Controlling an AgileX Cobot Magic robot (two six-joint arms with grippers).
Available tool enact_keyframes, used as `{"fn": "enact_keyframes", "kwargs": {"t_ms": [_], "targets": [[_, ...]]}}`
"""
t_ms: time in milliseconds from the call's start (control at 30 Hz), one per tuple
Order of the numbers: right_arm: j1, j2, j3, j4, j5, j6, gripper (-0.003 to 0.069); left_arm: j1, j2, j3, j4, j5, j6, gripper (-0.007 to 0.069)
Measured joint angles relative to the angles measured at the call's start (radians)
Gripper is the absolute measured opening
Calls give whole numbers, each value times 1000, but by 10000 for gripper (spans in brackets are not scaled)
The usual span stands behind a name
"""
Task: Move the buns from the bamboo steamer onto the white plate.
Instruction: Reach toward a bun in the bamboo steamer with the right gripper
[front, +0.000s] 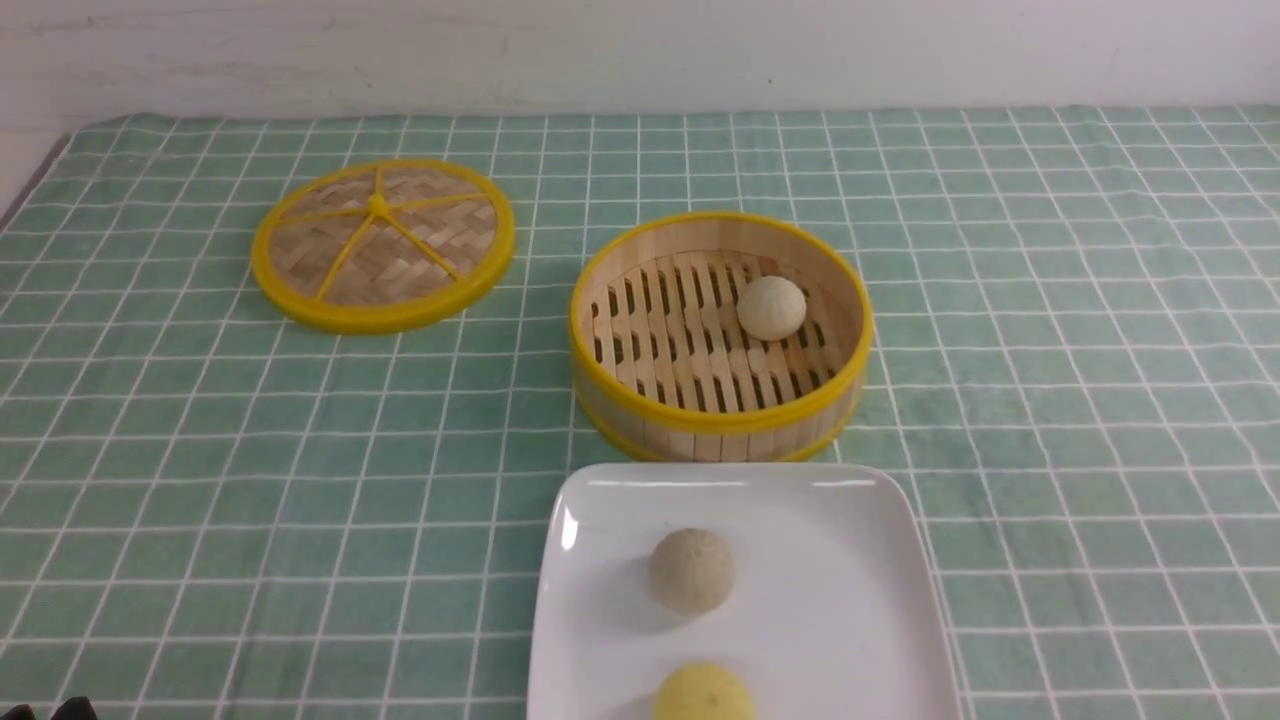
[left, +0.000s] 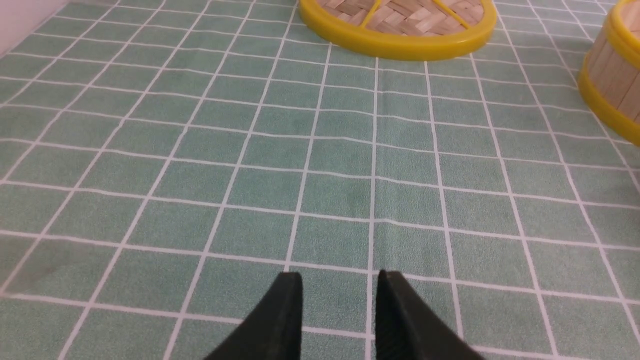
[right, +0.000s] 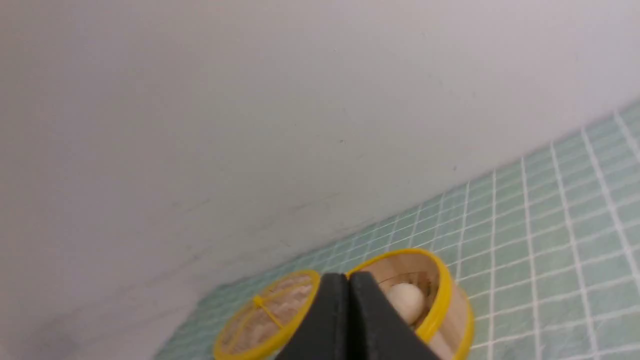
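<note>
One cream bun (front: 771, 307) lies in the bamboo steamer (front: 720, 418) at the table's middle; the right wrist view shows that bun (right: 406, 300) inside the steamer (right: 445, 300) too. On the white plate (front: 850, 560) at the front sit a beige bun (front: 691, 570) and a yellow bun (front: 703, 693), cut by the frame edge. My left gripper (left: 340, 280) hovers open over bare cloth, holding nothing, with the steamer's wall (left: 612, 75) far off to one side. My right gripper (right: 348, 280) is shut and empty, well away from the steamer. Neither gripper shows clearly in the front view.
The woven steamer lid (front: 383, 243) with yellow rim lies flat at the back left, also in the left wrist view as the lid (left: 400, 30) and in the right wrist view as the lid (right: 265, 320). A green checked cloth (front: 1050, 400) covers the table. A white wall (front: 640, 50) stands behind.
</note>
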Motion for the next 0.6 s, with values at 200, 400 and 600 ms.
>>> {"fn": "enact_keyframes", "kwargs": {"t_ms": [200, 400, 600], "targets": [[0, 520, -231, -174, 377, -52, -2, 0, 0, 0, 0, 0, 0, 240], [42, 1017, -488, -242, 653, -131, -2, 0, 0, 0, 0, 0, 0, 240], [161, 1284, -754, -267, 664, -163, 2, 0, 0, 0, 0, 0, 0, 240]]}}
